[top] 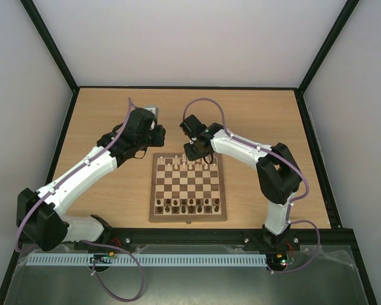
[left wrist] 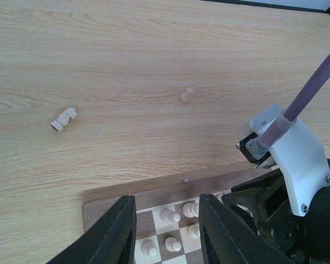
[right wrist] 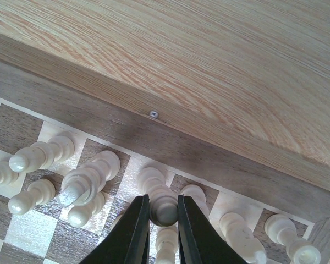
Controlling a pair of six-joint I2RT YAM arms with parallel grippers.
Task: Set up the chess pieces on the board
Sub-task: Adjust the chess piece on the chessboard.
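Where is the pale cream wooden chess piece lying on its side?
Left wrist view: the toppled piece lies on the wooden tabletop beyond the chessboard, left of another cream piece.

The table is light wood with visible grain and a matt finish. The board is darker, smooth wood with a low satin sheen. Each pale chess piece is smooth turned wood, slightly glossy; the gripper fingers are smooth black plastic and the arm shells glossy white plastic.
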